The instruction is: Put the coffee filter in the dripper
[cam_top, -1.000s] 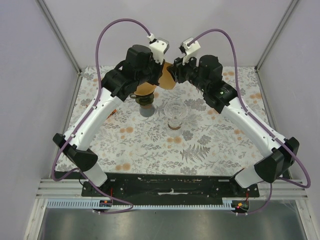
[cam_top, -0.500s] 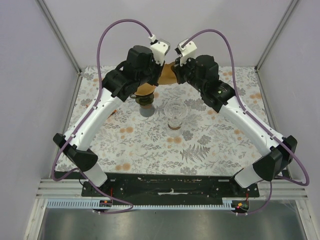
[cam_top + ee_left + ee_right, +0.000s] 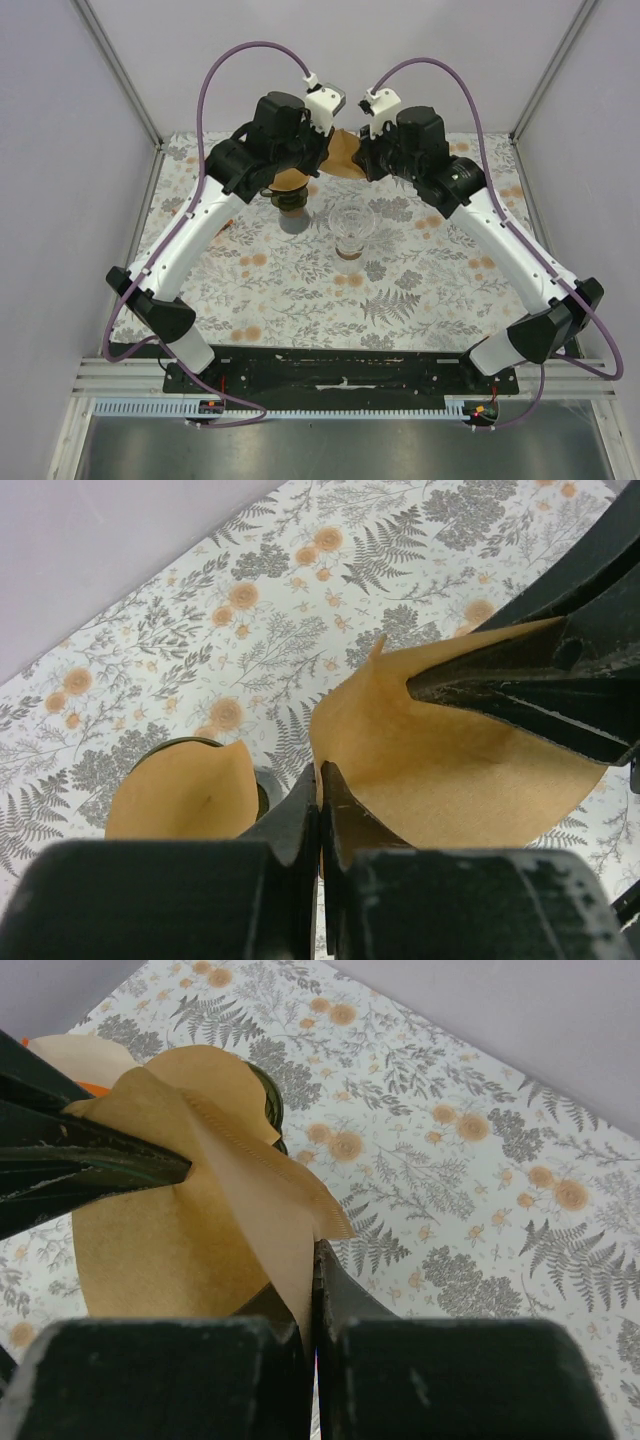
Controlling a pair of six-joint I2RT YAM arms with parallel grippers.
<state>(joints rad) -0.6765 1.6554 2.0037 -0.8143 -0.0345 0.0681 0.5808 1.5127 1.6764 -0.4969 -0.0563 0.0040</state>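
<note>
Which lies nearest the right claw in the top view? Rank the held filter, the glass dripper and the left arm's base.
1. The held filter, pinched in the right claw at the far side.
2. The glass dripper, mid-table, toward the bases.
3. The left arm's base, near-left edge.

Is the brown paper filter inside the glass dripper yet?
Not yet, it is out. The left gripper and right gripper pinch the paper filter between them, behind the glass dripper, which looks empty.
</note>
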